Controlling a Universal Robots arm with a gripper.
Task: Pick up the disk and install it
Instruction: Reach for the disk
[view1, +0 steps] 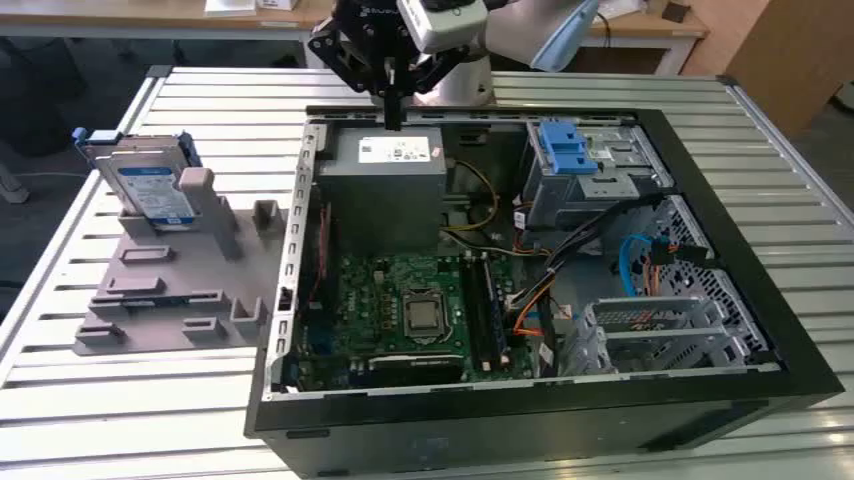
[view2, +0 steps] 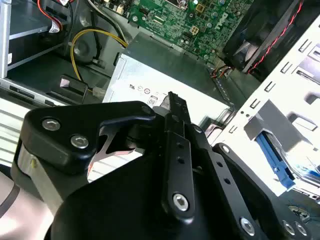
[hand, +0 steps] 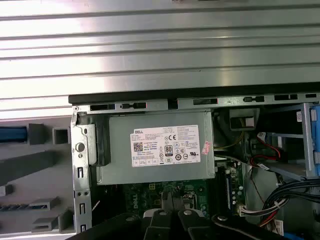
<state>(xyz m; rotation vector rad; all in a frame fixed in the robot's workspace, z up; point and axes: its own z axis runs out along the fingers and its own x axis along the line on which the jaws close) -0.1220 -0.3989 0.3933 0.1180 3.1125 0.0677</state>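
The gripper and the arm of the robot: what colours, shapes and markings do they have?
The gripper is matte black, built from jointed linkage bars fastened with round silver screws, and it narrows to slim flat fingers. The arm above it is a light grey tube with a pale blue cap.

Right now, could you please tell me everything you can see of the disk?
The disk is a flat silver-metal hard drive with a blue-and-white label and blue plastic rails on its sides. It stands on edge, slightly tilted, in the grey holder on the table, at the exterior view's left of the open computer case. Only the holder touches it; the gripper is apart, over the power supply.
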